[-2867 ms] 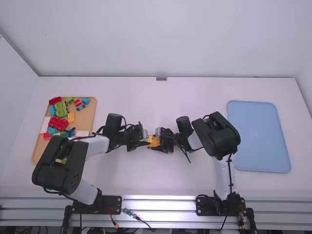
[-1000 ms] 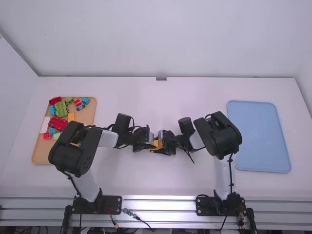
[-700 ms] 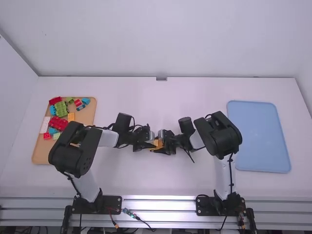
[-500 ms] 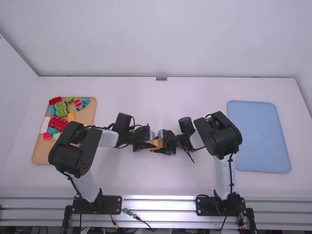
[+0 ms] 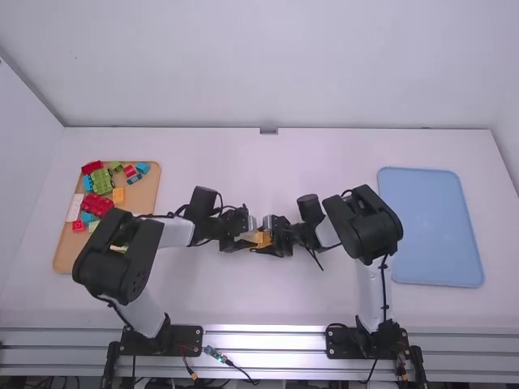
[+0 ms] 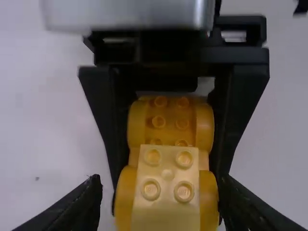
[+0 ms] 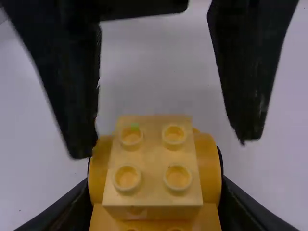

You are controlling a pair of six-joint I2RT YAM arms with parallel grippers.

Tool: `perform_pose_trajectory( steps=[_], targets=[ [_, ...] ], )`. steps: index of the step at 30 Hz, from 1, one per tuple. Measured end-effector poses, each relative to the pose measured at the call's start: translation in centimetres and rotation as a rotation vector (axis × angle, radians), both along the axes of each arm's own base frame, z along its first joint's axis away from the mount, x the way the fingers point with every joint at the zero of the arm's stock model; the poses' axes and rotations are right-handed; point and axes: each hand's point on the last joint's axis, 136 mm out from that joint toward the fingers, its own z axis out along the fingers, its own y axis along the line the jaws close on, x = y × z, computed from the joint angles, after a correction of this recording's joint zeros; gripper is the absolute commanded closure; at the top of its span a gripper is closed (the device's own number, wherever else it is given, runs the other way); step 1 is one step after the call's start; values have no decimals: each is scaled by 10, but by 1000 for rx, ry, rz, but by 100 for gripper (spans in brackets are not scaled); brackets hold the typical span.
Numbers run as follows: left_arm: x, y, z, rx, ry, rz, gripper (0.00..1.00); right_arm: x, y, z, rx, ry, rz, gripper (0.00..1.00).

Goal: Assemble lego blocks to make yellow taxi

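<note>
Left gripper (image 6: pixel 162 185) open, fingers either side of the pale yellow brick (image 6: pixel 166 168) | right gripper (image 7: pixel 155 175) clamped on the yellow wheeled base (image 6: pixel 162 126) | there's our brick, at the base's end, midway between the tabletop's (image 5: pixel 268 300) left and right edges | likely seating: press squarely, right grip firm

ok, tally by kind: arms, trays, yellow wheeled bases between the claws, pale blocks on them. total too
Arms: 2 (left arm, right arm)
Trays: 2 (tan tray, blue tray)
Yellow base: 1
Pale block: 1
Total: 6
</note>
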Motion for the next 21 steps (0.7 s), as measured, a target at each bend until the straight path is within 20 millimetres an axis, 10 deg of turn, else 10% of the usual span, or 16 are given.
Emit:
perform_pose_trajectory(
  steps=[4,21],
  targets=[
    [2,-1,15,-17,-30,3,98,0,0,0,0,0,0,48],
    [-7,-5,0,-47,43,-26,98,0,0,0,1,0,1,48]
  ],
)
